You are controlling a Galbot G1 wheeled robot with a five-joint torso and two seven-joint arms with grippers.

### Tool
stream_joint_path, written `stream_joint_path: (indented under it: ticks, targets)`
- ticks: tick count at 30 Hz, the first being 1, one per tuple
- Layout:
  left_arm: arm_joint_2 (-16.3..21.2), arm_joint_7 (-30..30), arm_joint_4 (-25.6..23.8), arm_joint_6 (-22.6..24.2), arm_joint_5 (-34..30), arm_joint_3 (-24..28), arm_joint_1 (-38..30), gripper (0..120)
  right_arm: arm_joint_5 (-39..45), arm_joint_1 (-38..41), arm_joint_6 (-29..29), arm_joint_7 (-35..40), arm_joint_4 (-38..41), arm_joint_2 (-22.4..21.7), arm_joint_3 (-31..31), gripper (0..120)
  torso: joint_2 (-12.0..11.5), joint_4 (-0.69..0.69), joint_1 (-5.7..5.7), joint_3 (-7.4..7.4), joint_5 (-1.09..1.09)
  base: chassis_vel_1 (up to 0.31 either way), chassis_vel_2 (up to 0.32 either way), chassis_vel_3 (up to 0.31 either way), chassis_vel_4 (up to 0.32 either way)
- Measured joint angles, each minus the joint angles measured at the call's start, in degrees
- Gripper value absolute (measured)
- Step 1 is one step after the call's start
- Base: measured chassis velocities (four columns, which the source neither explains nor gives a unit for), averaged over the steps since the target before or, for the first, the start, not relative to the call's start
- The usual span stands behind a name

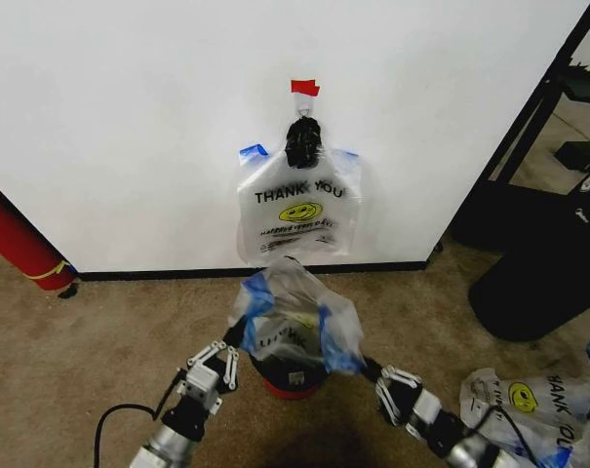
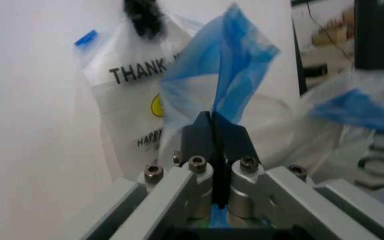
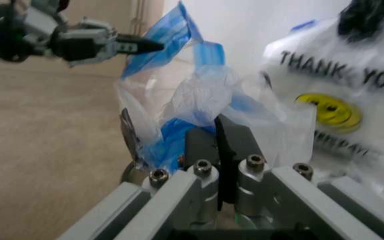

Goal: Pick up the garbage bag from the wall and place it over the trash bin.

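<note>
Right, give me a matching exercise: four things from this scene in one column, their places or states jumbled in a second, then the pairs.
Things:
1. garbage bag
2. trash bin
3. second bag
4. red tape

Places or states:
A. hanging on the wall from a hook
B. stuck on the wall above the hook
C. stretched between the left gripper and right gripper, both shut on it
D. on the carpet under the held bag

Pairs: 1-C, 2-D, 3-A, 4-B

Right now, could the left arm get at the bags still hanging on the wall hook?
Probably not: the left gripper is shut on the garbage bag stretched over the trash bin, shared with the right gripper. The hanging bags themselves look unobstructed.
</note>
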Motion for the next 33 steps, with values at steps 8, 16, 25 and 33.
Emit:
stream_joint_path:
  ticks: [8,16,25,33]
  targets:
    - [1.7,-4.1,0.0,2.4,7.1,-0.2,1.3,0,-0.1,-2.0,0.8,-0.1,-0.7,-2.1,0.2,0,0.0,0.01,0.0,0.0,0.0,0.0,0.0,0.0,0.0]
    - [1.2,-9.5,6.9,8.4,13.1,-1.1,2.3,0,0.0,1.1,1.2,5.9,-8.8,1.1,-4.3,0,0.0,0.01,0.01,0.01,0.01,0.0,0.0,0.0,0.0]
    - [1.9,-10.3,6.5,8.4,15.5,-0.4,5.2,0,11.0,-5.2,3.6,5.2,-10.1,0.3,-5.9,0,0.0,0.0,0.0,0.0,0.0,0.0,0.0,0.0,0.0]
    - [3.0,-10.2,7.8,9.3,15.2,-0.2,4.3,0,11.9,-6.0,5.2,5.9,-13.2,1.6,-6.8,0,0.0,0.0,0.0,0.01,0.0,0.0,0.0,0.0,0.0]
